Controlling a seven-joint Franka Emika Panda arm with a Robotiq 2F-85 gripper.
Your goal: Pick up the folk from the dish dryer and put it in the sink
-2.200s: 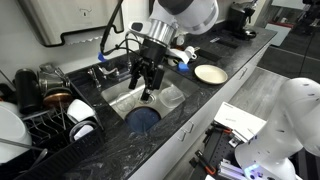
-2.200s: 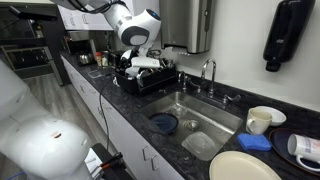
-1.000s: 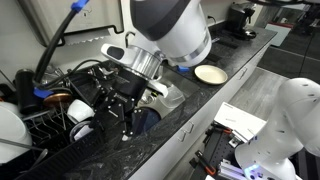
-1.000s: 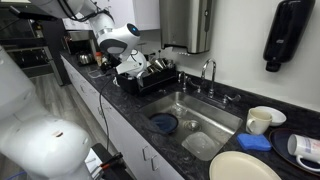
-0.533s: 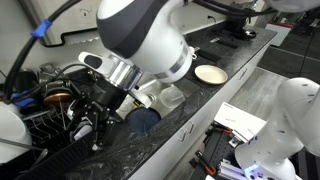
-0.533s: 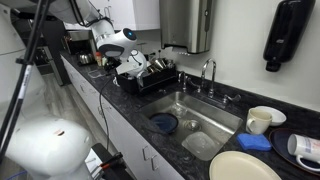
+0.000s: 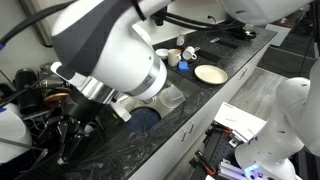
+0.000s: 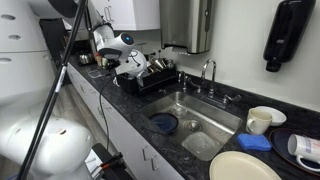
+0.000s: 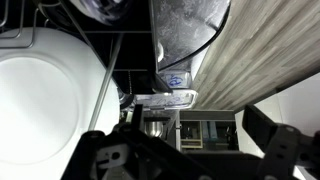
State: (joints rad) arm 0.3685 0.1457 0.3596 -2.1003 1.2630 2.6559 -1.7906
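The black wire dish dryer (image 8: 152,80) stands on the counter beside the sink (image 8: 200,118) and holds dishes. It also shows in an exterior view (image 7: 30,122), mostly behind the arm. My gripper (image 7: 68,138) hangs over the rack, as the exterior view across the counter (image 8: 128,68) also shows. In the wrist view my gripper (image 9: 190,152) is open, its dark fingers (image 9: 275,150) spread wide with nothing between them, next to a white plate (image 9: 45,100) and rack wires. I cannot make out the fork in any view.
A blue plate (image 8: 163,123) and a clear container (image 8: 205,145) lie in the sink under the faucet (image 8: 208,72). A cream plate (image 7: 210,73), a white cup (image 8: 262,120) and a blue sponge (image 8: 255,142) sit on the black counter. Wall dispensers (image 8: 290,35) hang above.
My arm has swung from above the sink over to the dish dryer. The gripper now hangs low over the rack's dishes.
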